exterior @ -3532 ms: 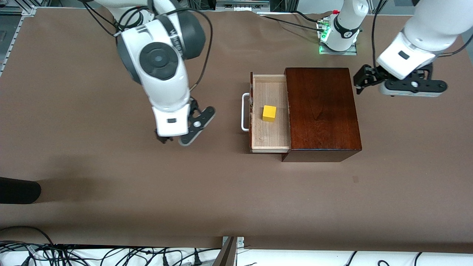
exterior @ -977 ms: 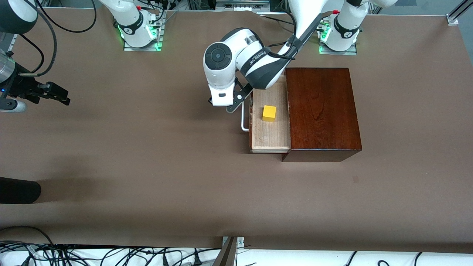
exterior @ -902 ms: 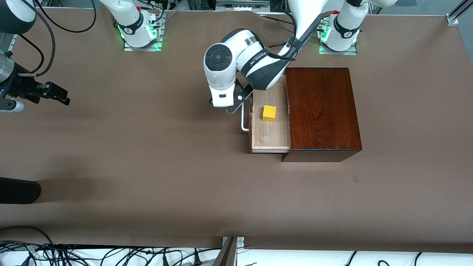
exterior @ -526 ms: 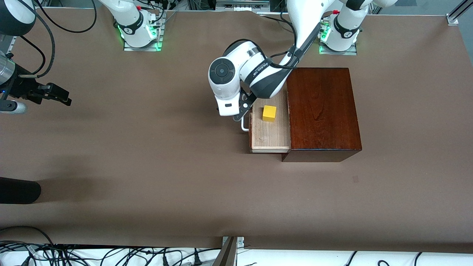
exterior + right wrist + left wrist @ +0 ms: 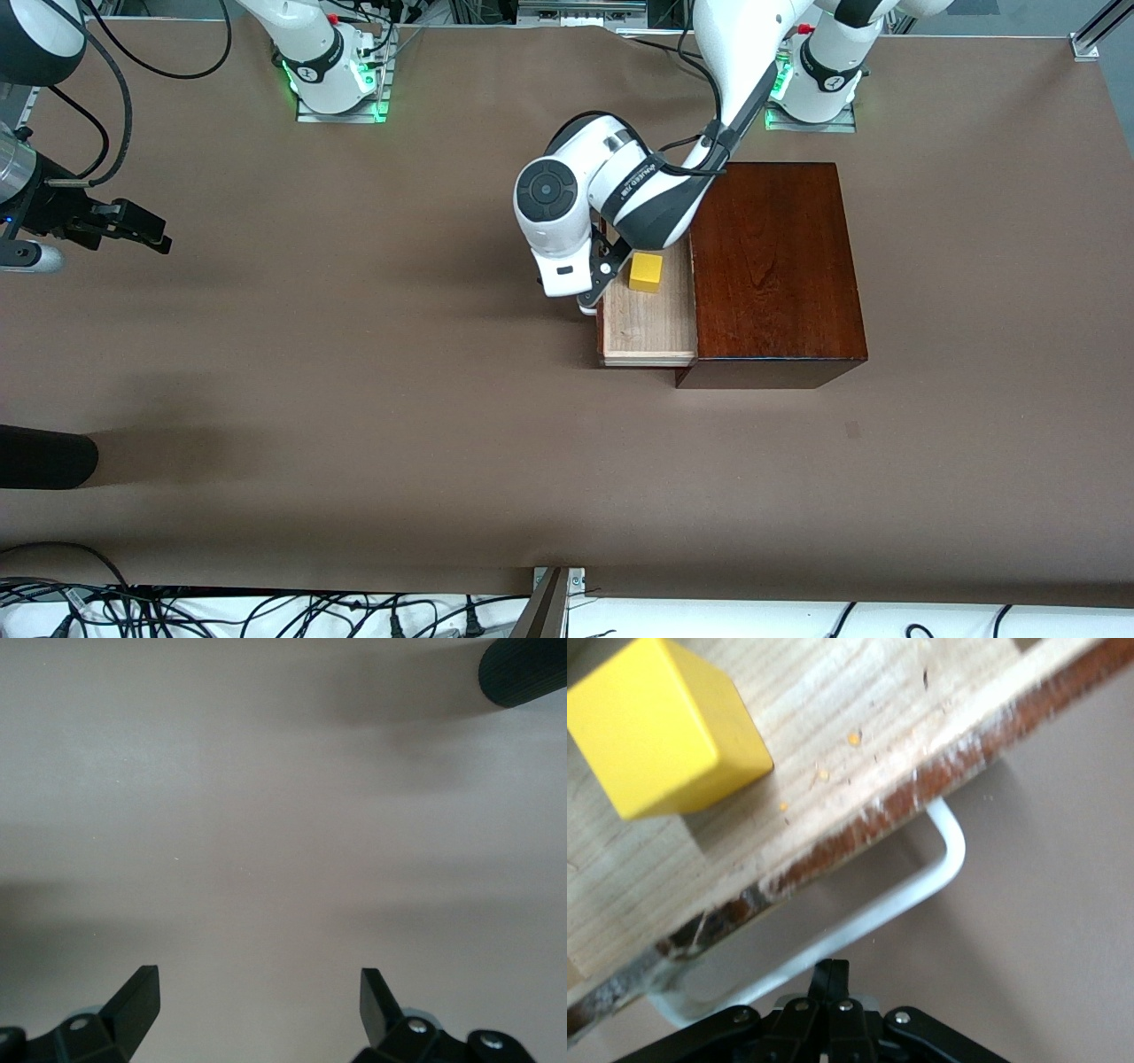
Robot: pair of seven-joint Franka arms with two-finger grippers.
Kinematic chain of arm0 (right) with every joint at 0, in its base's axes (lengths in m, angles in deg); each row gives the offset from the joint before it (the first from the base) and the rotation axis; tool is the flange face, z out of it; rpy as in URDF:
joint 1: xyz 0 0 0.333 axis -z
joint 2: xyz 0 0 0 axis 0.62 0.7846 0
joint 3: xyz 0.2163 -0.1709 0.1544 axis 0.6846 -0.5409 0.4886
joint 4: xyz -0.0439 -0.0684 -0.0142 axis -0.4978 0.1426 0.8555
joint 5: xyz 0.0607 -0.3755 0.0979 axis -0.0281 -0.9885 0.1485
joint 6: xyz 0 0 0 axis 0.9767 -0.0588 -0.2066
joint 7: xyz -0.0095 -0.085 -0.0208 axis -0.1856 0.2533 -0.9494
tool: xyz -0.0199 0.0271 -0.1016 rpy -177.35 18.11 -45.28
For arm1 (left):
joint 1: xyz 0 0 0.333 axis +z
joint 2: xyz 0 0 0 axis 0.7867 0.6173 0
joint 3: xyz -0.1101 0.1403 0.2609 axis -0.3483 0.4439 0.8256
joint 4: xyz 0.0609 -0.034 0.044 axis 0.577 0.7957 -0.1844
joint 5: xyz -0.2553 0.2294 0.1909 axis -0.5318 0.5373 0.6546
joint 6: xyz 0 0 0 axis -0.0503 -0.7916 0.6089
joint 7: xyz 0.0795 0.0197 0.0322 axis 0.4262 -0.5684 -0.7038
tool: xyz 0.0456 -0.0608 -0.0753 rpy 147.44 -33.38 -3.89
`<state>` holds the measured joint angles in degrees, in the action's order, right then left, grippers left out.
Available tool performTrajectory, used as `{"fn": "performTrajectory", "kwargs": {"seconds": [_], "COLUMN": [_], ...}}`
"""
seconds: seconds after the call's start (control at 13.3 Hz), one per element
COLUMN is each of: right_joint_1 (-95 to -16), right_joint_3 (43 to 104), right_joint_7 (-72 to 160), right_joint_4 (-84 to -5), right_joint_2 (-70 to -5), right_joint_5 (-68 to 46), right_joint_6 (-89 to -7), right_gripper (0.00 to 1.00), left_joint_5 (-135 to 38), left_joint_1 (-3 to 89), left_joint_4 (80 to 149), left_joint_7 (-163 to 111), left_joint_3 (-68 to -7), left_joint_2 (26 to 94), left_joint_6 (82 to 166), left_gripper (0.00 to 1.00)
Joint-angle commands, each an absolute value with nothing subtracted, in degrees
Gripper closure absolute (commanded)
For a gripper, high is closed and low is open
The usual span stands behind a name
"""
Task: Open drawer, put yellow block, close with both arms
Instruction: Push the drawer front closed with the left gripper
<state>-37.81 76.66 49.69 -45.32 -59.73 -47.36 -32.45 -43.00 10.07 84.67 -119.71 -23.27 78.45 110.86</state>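
The drawer [image 5: 647, 330] stands pulled out of the mahogany box [image 5: 771, 266], and the yellow block [image 5: 646, 272] rests on its pale wood floor [image 5: 859, 718]. My left gripper [image 5: 590, 299] is down at the drawer's front, shut, with nothing between its fingers. In the left wrist view its joined fingertips [image 5: 831, 973] sit right against the white handle [image 5: 921, 881], and the yellow block [image 5: 664, 726] shows in the tray. My right gripper [image 5: 159, 232] waits open over bare table at the right arm's end; nothing lies between its fingers [image 5: 259, 983].
A black cylinder [image 5: 44, 456] pokes in at the table's edge nearer the camera than the right gripper, and it also shows in the right wrist view [image 5: 527, 673]. Cables [image 5: 221, 611] run along the edge nearest the camera.
The left gripper has come across from the box's other side and down to the drawer's front and shut its fingers by the handle. The right arm, near the drawer seconds ago, holds still at its end. The drawer has not moved.
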Motion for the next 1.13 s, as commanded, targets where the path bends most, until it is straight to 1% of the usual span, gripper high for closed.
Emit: {"fn": "performTrajectory", "kwargs": {"seconds": [0.0,0.23,0.38,0.75,1.05], "right_joint_1": [-37.5,-37.5,-37.5,-37.6,-37.5], "right_joint_3": [76.9,76.9,76.9,77.0,77.0], "right_joint_7": [49.8,49.8,49.8,49.8,49.8], "right_joint_4": [-44.2,-44.0,-43.9,-43.6,-43.5], "right_joint_2": [-59.9,-59.9,-59.9,-60.0,-60.0], "right_joint_5": [-46.6,-46.8,-46.8,-47.3,-47.5], "right_joint_6": [-32.0,-32.0,-32.0,-32.0,-32.0], "right_gripper": [0.00,0.00,0.00,0.00,0.00], "left_joint_5": [-41.5,-40.3,-37.3,-36.6,-33.7], "left_joint_1": [10.0,10.5,10.6,11.7,13.3], "left_joint_4": [84.7,86.1,86.4,86.7,91.6], "left_joint_7": [-121.2,-120.7,-117.7,-108.5,-103.7], "left_joint_3": [-22.7,-21.6,-21.1,-19.5,-19.5], "left_joint_2": [78.5,78.1,77.8,76.4,72.7], "left_joint_6": [110.3,110.1,107.8,103.4,103.1], "left_gripper": [1.00,1.00,1.00,1.00,1.00]}}
